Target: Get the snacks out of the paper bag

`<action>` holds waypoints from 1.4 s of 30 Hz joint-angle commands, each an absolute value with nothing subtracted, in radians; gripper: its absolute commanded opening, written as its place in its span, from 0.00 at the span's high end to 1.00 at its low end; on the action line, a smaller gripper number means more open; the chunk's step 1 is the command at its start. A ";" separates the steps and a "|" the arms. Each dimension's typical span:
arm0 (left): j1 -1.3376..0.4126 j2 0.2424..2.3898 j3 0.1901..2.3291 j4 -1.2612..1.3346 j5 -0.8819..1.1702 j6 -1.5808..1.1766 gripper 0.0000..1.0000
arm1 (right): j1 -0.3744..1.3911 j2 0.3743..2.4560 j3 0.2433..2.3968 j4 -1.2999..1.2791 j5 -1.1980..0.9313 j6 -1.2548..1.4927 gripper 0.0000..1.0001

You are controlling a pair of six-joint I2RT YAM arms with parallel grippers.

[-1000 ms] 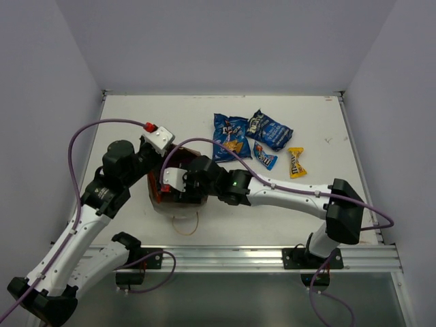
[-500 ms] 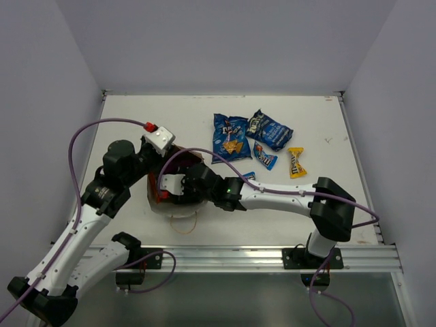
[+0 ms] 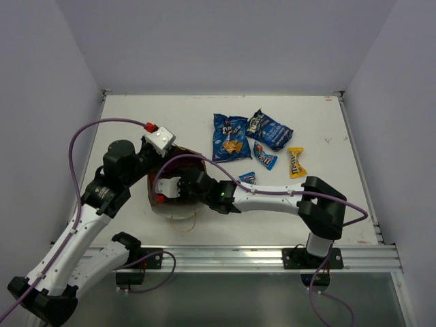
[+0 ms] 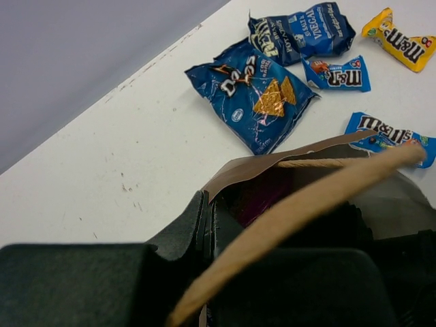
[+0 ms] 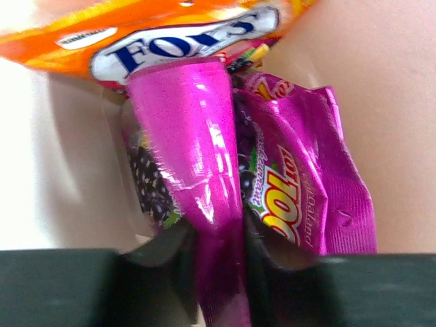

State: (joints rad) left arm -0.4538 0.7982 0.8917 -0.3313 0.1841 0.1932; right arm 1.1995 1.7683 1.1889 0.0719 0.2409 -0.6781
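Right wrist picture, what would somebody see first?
A shiny magenta packet, pinched in the right gripper inside the brown kraft paper bag, with an orange packet above it. From the top camera, blue chip bags and a yellow candy pack dot the white table beyond.

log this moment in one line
left gripper: shut on paper bag rim | right gripper: in bag, shut on magenta packet | five snacks out

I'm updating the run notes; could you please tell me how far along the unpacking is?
Done: five snacks lie outside: Doritos bag, blue chip bag, two blue candy packs, yellow candy pack. In hand: left gripper pinches the paper bag rim; right gripper, inside, grips a magenta packet. Remaining inside: at least an orange packet and another magenta bag.
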 commanded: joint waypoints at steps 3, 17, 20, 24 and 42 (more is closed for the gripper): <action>-0.456 0.785 0.933 -0.248 0.230 0.166 1.00 | 1.223 1.783 1.224 0.104 0.261 -0.686 0.93; -0.456 0.813 0.943 -0.244 0.127 0.170 1.00 | 1.252 1.445 1.224 -0.049 0.094 -0.589 1.00; -0.456 0.815 0.950 -0.242 0.123 0.172 1.00 | 1.250 1.378 1.216 -0.025 0.074 -0.578 1.00; -0.456 0.812 0.954 -0.242 0.136 0.166 1.00 | 1.247 1.358 1.223 0.043 0.116 -0.580 1.00; -0.456 0.827 0.980 -0.203 -0.092 0.178 1.00 | 1.152 1.049 1.358 -0.067 0.342 -0.496 1.00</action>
State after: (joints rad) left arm -0.4541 0.8291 0.8982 -0.3477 -0.0090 0.1822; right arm 1.2060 1.1290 1.2781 -0.1455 0.2157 -0.5323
